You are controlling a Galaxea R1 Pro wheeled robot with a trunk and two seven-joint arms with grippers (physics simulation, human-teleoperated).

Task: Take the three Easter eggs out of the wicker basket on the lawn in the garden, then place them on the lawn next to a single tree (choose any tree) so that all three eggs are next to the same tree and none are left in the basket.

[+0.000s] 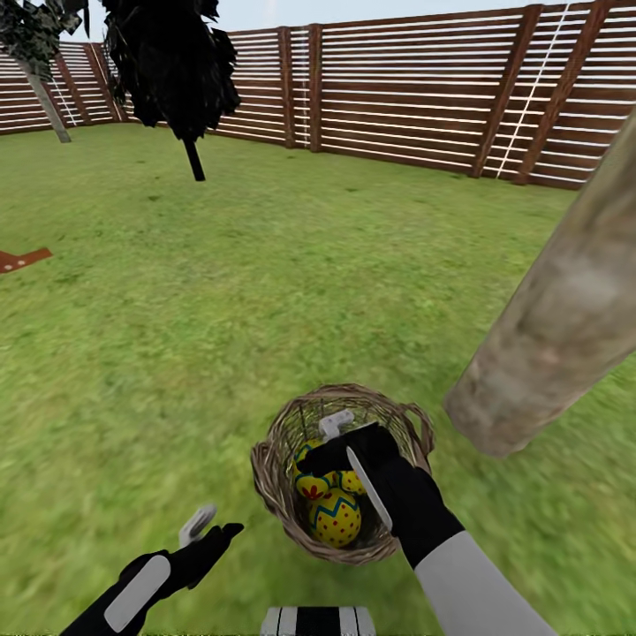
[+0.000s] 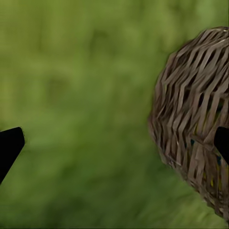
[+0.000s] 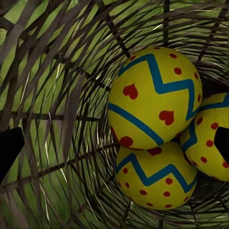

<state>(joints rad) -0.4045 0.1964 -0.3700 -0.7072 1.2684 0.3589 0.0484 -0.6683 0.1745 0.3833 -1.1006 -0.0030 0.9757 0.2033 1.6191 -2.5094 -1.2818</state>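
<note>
The wicker basket (image 1: 281,446) sits on the lawn (image 1: 265,283) just in front of me, with three yellow Easter eggs (image 1: 334,518) inside. My right gripper (image 1: 330,459) reaches down into the basket and is open. In the right wrist view the eggs (image 3: 152,98) (image 3: 155,176) (image 3: 210,138) lie against the woven wall (image 3: 57,95), between the spread fingertips (image 3: 9,148) and not gripped. My left gripper (image 1: 212,527) hovers open over the grass left of the basket (image 2: 195,119). The pale trunk of a tree (image 1: 556,309) meets the ground just right of the basket.
A brown slatted fence (image 1: 406,88) closes the far side of the lawn. A black-leaved tree (image 1: 172,62) and another dark tree (image 1: 40,53) stand at the back left. An orange flat piece (image 1: 22,259) lies at the left edge. Open grass stretches ahead.
</note>
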